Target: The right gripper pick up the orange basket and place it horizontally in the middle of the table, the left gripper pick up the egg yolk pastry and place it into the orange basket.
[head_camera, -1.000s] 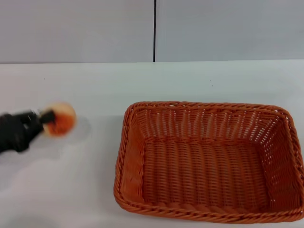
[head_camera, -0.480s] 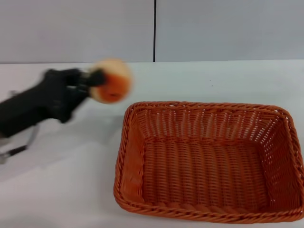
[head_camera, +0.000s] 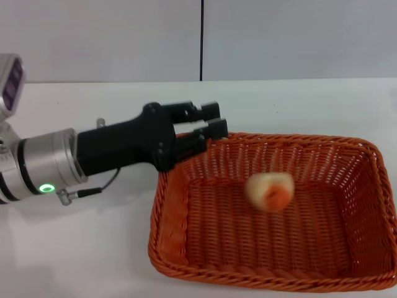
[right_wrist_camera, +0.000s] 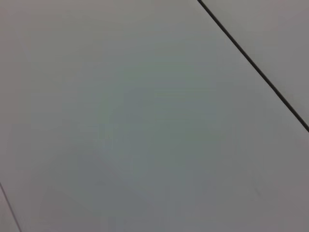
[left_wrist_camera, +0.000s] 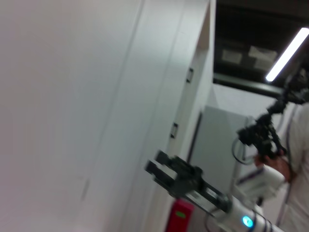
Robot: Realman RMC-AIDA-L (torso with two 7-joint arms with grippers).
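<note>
The orange basket [head_camera: 273, 214] lies lengthwise on the white table [head_camera: 93, 248], right of centre. The egg yolk pastry [head_camera: 270, 191] is a blurred pale ball with an orange patch, inside the basket over its floor; I cannot tell whether it is resting or still in the air. My left gripper [head_camera: 217, 119] hovers over the basket's rear left corner, barely open and holding nothing. My right gripper [left_wrist_camera: 154, 163] appears only far off in the left wrist view, away from the table, its fingers apart and empty.
A thin cable with a metal plug [head_camera: 77, 193] hangs under the left arm, just left of the basket. A grey wall with a dark vertical seam [head_camera: 201, 40] runs behind the table. The right wrist view holds only a grey panel.
The left gripper swung from the table's left side up to the basket's rear left corner and began to open. The pastry has left its fingers and is now inside the basket.
</note>
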